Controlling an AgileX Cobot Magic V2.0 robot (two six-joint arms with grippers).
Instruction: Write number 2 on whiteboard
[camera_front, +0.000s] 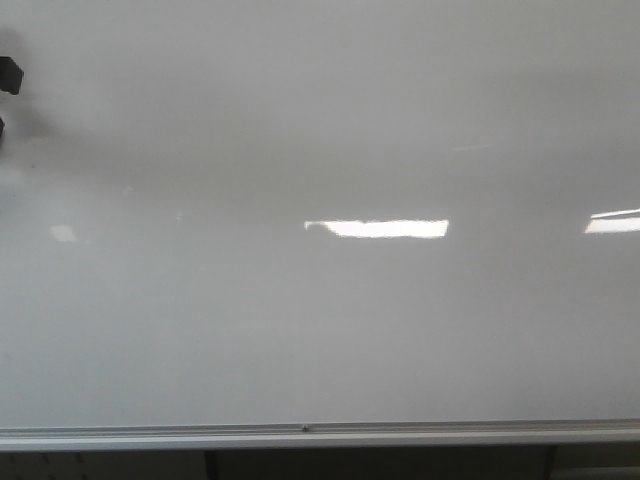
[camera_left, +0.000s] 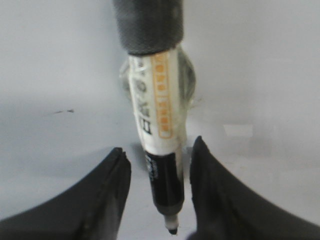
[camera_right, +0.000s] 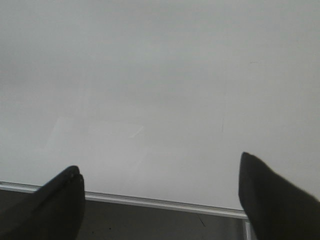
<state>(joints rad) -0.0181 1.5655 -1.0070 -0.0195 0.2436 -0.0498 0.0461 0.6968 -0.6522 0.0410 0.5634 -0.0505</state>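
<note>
Whiteboard (camera_front: 320, 330) filled the front view; silver rail (camera_front: 320, 436) ran along its lower edge at 6 o'clock. No digit was visible anywhere on it: only light reflections (camera_front: 378, 228) near centre and at 3 o'clock. The number 2 was not yet written, so the whole stroke remained.

Left gripper (camera_left: 157, 192) sat at the 9–10 o'clock edge of the front view, barely in frame. Its wrist view showed the marker (camera_left: 157, 125) between the fingers (camera_left: 107, 190), tip uncapped; whether the jaws pinched it could not be told.

Right gripper (camera_right: 160, 195) was spread wide, empty, over the rail.
</note>
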